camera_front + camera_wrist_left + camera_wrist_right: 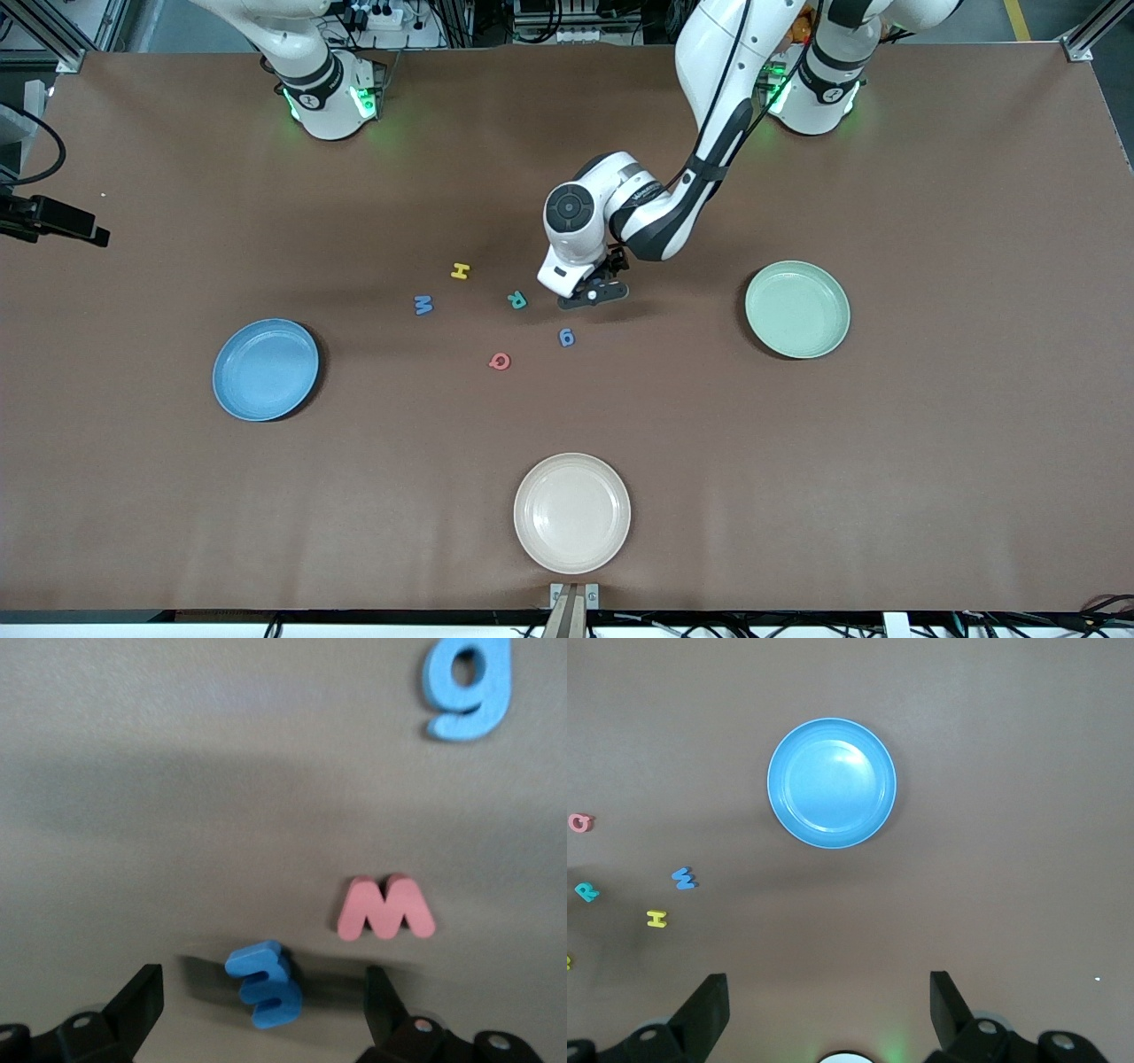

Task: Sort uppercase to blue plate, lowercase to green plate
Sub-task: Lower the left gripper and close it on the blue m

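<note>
Left gripper (595,295) down among the letters, jaws spread around the blue e; right arm waiting.

In the front view I see the left gripper low over the table between the teal R (516,300) and the green plate (797,309), with the blue g (567,337) and red Q (500,361) nearer the camera, and the yellow H (460,271) and blue M (423,305) toward the blue plate (266,369); a cream plate (572,512) sits nearest the camera. From the left wrist, the blue e (264,984) stands between the open fingers (142,999), touching neither that I can see, the red w (385,908) just beside it. From the right wrist, my right gripper (828,1014) hangs open high above the table, with the blue plate (831,783) in its view, empty-handed.
</note>
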You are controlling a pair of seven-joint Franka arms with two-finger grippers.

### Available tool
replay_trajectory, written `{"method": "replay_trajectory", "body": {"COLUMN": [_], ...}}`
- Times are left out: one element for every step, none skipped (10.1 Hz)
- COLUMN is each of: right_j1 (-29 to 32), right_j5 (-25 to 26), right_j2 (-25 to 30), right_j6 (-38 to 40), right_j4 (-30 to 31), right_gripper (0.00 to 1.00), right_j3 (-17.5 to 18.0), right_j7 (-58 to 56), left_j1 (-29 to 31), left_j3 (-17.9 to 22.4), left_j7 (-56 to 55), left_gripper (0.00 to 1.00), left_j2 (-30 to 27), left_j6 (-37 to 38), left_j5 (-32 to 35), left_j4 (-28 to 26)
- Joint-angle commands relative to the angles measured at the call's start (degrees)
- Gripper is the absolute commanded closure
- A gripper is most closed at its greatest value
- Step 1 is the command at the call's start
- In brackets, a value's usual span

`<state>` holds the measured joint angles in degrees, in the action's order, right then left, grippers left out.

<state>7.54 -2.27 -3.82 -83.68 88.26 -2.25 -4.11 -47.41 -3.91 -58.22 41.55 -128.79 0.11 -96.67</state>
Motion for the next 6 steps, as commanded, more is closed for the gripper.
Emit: {"method": "replay_trajectory", "body": {"right_j1": [0.9, 0.9, 0.8, 0.7, 0.7, 0.6], "right_j5": [-1.0, -1.0, -1.0, -1.0, -1.0, -1.0], "right_j2": [-0.1, -0.1, -0.1, -0.1, -0.1, -0.1], "right_j6": [-0.3, -0.2, 0.0, 0.1, 0.2, 0.3], "right_j4": [0.2, 0.2, 0.2, 0.2, 0.2, 0.2], "right_gripper": [0.00, 0.00, 0.00, 0.00, 0.00, 0.00], "right_j3": [0.5, 0.5, 0.6, 0.6, 0.6, 0.6], "right_j7": [-0.3, -0.3, -0.3, -0.3, -0.3, -0.3], "left_j1": [0.3, 0.4, 0.6, 0.7, 1.2, 1.6], "left_j3": [0.0, 0.0, 0.0, 0.0, -0.1, -0.1], "left_j7": [2.7, 2.8, 2.8, 3.8, 5.6, 7.3], "left_gripper": [0.00, 0.05, 0.17, 0.25, 0.25, 0.25], "left_j2": [-1.6, -1.6, -1.7, -2.0, -2.3, -2.9], "left_j6": [1.3, 1.3, 1.9, 2.0, 2.1, 2.1], "left_j5": [1.3, 1.3, 1.3, 0.8, 0.4, 0.1], "left_j4": [-1.2, -1.2, -1.2, -1.3, -1.6, -2.5]}}
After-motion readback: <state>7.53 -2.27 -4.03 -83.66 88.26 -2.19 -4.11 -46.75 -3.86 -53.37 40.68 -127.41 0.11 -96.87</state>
